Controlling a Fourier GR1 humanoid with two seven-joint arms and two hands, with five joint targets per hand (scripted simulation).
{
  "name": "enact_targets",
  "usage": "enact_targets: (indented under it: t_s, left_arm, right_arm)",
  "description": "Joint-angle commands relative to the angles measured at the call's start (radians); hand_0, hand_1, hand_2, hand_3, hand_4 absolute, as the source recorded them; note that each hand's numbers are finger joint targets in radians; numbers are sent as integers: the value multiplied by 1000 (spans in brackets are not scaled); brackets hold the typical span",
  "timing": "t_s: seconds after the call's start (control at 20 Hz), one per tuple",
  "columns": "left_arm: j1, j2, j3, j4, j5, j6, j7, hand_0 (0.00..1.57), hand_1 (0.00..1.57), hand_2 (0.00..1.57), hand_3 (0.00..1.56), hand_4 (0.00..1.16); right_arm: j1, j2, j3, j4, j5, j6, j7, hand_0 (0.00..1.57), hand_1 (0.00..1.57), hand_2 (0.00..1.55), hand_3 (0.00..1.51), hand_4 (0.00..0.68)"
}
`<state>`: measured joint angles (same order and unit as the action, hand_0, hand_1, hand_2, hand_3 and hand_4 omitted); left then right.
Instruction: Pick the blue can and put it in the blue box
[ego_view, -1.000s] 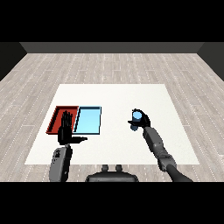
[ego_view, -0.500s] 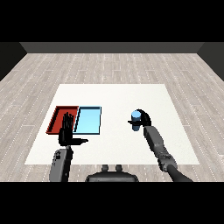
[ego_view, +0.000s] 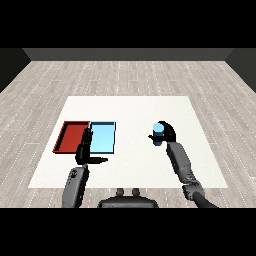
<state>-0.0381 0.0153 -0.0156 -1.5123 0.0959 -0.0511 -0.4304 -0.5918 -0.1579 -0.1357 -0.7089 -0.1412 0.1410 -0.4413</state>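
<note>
The blue can (ego_view: 158, 133) stands upright in my right hand (ego_view: 168, 134), whose fingers curl round it over the right half of the white table (ego_view: 130, 107). The light blue tray (ego_view: 102, 138) lies left of centre, with the red tray (ego_view: 71, 136) touching its left side. My left hand (ego_view: 84, 150) is held up with straight fingers at the near edge of the two trays, its thumb pointing right. It holds nothing.
The table's near edge runs under both forearms. White tabletop lies between the light blue tray and the can. Grey wooden floor surrounds the table.
My right hand has kept the blue can almost where it was. The left hand has moved a little to the right.
</note>
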Motion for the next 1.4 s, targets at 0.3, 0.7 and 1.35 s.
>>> enact_targets:
  t_s: [0.3,0.7,1.35]
  left_arm:
    - [-31,-15,-126,19,10,35,89,0,0,0,0,0]
    - [-89,-15,-146,131,-2,62,59,0,0,0,0,0]
    - [-249,-15,-290,328,102,216,22,0,0,0,0,0]
  right_arm:
    - [30,51,53,-261,-1,-23,51,1432,1432,1451,1424,661]
    - [65,156,336,-379,-36,-308,87,1429,1429,1451,1423,660]
    - [118,158,411,-524,-41,-337,162,1419,1419,1448,1416,660]
